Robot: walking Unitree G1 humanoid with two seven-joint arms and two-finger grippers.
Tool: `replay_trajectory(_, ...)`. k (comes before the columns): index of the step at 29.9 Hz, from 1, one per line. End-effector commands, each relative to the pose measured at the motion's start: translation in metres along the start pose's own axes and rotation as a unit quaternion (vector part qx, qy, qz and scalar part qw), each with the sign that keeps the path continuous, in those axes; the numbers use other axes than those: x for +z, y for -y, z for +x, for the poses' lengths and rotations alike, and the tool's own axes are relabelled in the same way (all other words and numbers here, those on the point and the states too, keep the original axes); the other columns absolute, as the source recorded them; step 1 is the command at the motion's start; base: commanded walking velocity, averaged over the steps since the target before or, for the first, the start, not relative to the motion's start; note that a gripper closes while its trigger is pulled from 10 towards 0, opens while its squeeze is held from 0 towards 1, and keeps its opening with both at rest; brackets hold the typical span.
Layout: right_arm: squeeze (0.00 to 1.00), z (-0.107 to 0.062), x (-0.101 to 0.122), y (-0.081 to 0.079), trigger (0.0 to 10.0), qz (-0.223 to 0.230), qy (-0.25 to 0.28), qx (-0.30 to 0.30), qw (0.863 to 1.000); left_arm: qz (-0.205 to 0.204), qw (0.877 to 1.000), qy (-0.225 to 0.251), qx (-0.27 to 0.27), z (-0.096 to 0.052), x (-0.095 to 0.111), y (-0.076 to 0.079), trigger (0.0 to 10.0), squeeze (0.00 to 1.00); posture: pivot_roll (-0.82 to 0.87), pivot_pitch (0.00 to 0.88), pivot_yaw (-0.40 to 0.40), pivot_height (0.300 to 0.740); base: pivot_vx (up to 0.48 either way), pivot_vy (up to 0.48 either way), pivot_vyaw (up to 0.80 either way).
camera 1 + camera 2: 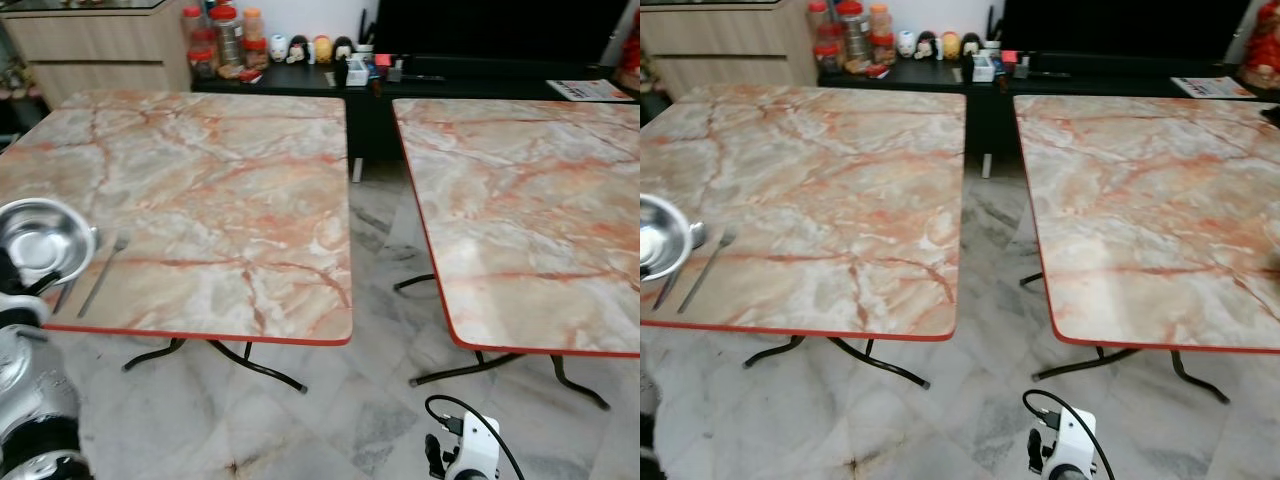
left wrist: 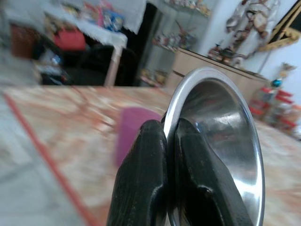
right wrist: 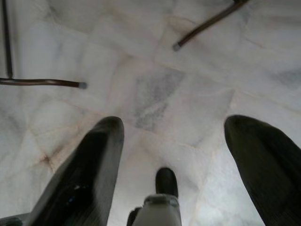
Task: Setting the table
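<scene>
In the left eye view, two marble-patterned surfaces with red edging stand side by side on a pale marble floor (image 1: pixel 340 400). The left arm holds a steel bowl (image 1: pixel 40 240) above the left surface's near left corner, with a fork (image 1: pixel 103 275) lying below, towards the surface's middle. The right surface (image 1: pixel 530 210) is bare marble pattern. Behind both runs a dark sideboard (image 1: pixel 300 78) holding red-lidded jars (image 1: pixel 215 35) and small figurines (image 1: pixel 310 47); any labels on them are too small to read. The right arm (image 1: pixel 465 450) hangs low over the floor.

The right eye view shows the same layout, with the bowl at the far left edge and a second slim utensil (image 1: pixel 680 270), perhaps a spoon, between bowl and fork.

In the left wrist view, the left pincer (image 2: pixel 169 141) is closed tight on the rim of the bowl, one finger inside and one outside. A blurred pink object (image 2: pixel 134 132) sits on the surface beyond.

In the right wrist view, the right pincer (image 3: pixel 171 141) is spread wide and holds nothing, hanging over the floor near the dark table legs (image 3: pixel 42 83).
</scene>
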State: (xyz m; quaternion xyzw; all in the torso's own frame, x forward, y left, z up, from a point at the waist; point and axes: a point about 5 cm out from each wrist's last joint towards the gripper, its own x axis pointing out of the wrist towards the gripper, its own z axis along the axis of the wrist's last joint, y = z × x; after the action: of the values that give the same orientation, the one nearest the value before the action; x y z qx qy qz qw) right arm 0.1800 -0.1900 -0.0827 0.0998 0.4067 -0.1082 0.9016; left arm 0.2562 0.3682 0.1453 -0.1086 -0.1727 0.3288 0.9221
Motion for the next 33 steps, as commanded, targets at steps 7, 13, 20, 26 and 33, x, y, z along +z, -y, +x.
replay_trajectory(7,0.00,0.000,-0.001,0.000,10.0,-0.006,-0.002,0.000,1.000,0.070,0.996,-0.018,0.045,-0.017,-0.006,-0.038,10.0,0.00,0.10,0.000,-0.036,0.740,0.000,0.000,0.00)
replay_trajectory(13,0.00,-0.001,-0.004,0.000,10.0,-0.007,-0.006,0.004,1.000,0.105,0.988,-0.076,0.088,-0.035,-0.032,-0.060,10.0,0.00,0.08,0.000,-0.018,0.740,0.000,0.000,0.00)
replay_trajectory(20,0.00,-0.004,-0.011,0.004,10.0,-0.001,-0.011,-0.003,1.000,0.094,0.981,-0.088,0.144,-0.049,-0.041,-0.083,10.0,0.00,0.07,0.000,-0.011,0.740,0.000,0.000,0.00)
replay_trajectory(26,0.00,-0.004,-0.013,0.003,10.0,-0.002,-0.013,-0.003,1.000,0.116,0.971,-0.151,0.144,-0.060,-0.057,-0.094,10.0,0.00,0.08,0.000,-0.012,0.740,0.000,0.000,0.00)
replay_trajectory(33,0.00,-0.004,-0.011,0.003,10.0,0.001,-0.011,-0.005,1.000,0.128,0.942,-0.282,0.127,-0.091,-0.100,-0.089,10.0,0.00,0.06,0.000,-0.001,0.740,0.000,0.000,0.00)
